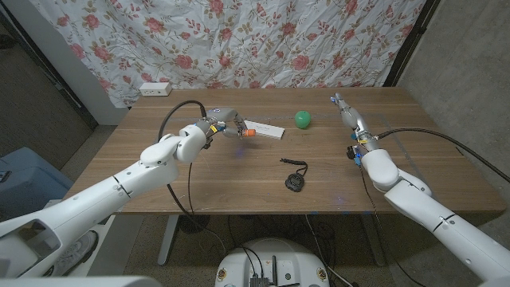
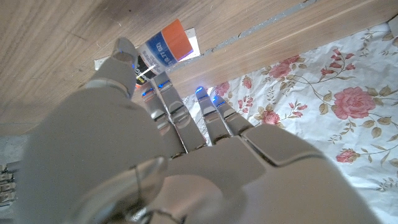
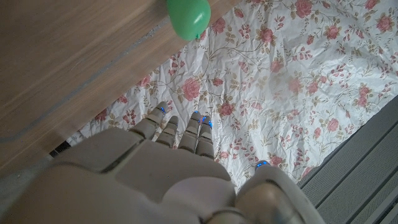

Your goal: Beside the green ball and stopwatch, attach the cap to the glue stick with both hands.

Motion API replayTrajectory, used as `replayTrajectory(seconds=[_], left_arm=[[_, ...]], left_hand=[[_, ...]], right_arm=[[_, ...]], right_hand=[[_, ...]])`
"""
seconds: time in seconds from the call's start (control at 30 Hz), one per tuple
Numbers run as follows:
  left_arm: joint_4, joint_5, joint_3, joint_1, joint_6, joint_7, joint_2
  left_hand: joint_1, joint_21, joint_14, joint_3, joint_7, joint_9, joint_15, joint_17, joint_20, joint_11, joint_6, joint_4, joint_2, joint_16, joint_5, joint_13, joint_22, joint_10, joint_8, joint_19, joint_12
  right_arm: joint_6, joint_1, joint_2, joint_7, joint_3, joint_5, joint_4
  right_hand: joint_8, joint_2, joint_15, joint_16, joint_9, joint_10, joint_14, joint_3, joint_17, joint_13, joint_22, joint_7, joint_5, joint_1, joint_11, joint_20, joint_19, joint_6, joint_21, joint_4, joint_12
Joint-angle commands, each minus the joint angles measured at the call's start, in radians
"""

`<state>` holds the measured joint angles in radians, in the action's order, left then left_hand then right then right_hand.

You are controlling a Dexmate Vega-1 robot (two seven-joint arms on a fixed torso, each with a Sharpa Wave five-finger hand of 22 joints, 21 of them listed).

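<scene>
The left hand (image 1: 225,124) is raised over the far left part of the wooden desk (image 1: 239,179), and it holds the glue stick (image 1: 247,132) pinched between its fingertips; in the head view the stick's orange end pokes out to the right of the fingers, just in front of a white flat card (image 1: 267,130) that lies on the desk. In the left wrist view the glue stick (image 2: 163,50) shows a blue label with white print and an orange band, gripped at the tip of the thumb (image 2: 121,59) with the other fingers (image 2: 171,106) reaching up beside it (whether the cap is on it or apart I cannot tell).

The right hand (image 1: 348,114) is at the far right of the desk, fingers straight and stretched toward the back edge, holding nothing; it is well apart from the glue stick, with the green ball (image 1: 303,119) between them. In the right wrist view the fingers (image 3: 180,134) lie close side by side and extended, pointing out past the desk edge toward the floral curtain (image 3: 298,93), and the green ball (image 3: 188,17) sits on the desk ahead of them.

The black stopwatch (image 1: 293,180) with its cord lies nearer the front middle of the desk, apart from both hands.
</scene>
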<state>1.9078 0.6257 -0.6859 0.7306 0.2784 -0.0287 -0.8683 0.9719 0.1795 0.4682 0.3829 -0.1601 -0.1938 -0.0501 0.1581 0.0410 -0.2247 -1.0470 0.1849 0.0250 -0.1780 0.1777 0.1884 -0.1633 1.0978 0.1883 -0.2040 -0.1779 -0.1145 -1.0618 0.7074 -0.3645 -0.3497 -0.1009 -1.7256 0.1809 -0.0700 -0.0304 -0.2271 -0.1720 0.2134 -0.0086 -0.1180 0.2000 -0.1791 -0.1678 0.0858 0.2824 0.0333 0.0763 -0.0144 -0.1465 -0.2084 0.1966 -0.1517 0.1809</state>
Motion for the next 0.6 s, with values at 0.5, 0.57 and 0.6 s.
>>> replayTrajectory(seconds=[0.5, 0.57, 0.6], left_arm=[[-0.033, 0.199, -0.015, 0.009, -0.044, -0.030, -0.014], [-0.045, 0.201, -0.016, 0.007, -0.048, -0.033, -0.009], [-0.051, 0.203, -0.018, 0.006, -0.049, -0.034, -0.006]], left_hand=[[-0.062, 0.002, -0.003, 0.010, 0.010, -0.006, -0.120, 0.004, 0.033, 0.002, -0.006, -0.010, -0.068, 0.004, 0.005, 0.003, -0.002, -0.018, 0.008, 0.007, -0.001], [-0.062, 0.002, -0.004, 0.010, 0.009, -0.006, -0.120, 0.004, 0.034, 0.002, -0.004, -0.011, -0.067, 0.004, 0.005, 0.004, -0.002, -0.020, 0.008, 0.007, -0.001], [-0.062, 0.002, -0.004, 0.010, 0.008, -0.006, -0.120, 0.004, 0.034, 0.002, -0.004, -0.011, -0.067, 0.004, 0.005, 0.004, -0.002, -0.021, 0.008, 0.008, -0.002]], right_arm=[[-0.063, -0.038, -0.026, 0.051, 0.054, -0.201, 0.056], [-0.064, -0.036, -0.028, 0.058, 0.054, -0.215, 0.062], [-0.065, -0.035, -0.030, 0.057, 0.053, -0.216, 0.064]], right_hand=[[-0.001, -0.077, 0.001, 0.001, -0.003, -0.011, 0.026, -0.012, 0.001, -0.001, 0.001, -0.009, 0.009, -0.001, -0.030, -0.003, -0.018, 0.020, -0.001, -0.002, 0.000], [-0.001, -0.076, 0.000, 0.001, -0.003, -0.011, 0.027, -0.012, 0.001, -0.001, 0.001, -0.010, 0.009, -0.002, -0.030, -0.004, -0.018, 0.020, -0.001, -0.002, 0.001], [-0.001, -0.076, 0.000, 0.001, -0.003, -0.010, 0.027, -0.012, 0.001, -0.001, 0.001, -0.011, 0.009, -0.002, -0.030, -0.004, -0.018, 0.020, -0.002, -0.003, 0.001]])
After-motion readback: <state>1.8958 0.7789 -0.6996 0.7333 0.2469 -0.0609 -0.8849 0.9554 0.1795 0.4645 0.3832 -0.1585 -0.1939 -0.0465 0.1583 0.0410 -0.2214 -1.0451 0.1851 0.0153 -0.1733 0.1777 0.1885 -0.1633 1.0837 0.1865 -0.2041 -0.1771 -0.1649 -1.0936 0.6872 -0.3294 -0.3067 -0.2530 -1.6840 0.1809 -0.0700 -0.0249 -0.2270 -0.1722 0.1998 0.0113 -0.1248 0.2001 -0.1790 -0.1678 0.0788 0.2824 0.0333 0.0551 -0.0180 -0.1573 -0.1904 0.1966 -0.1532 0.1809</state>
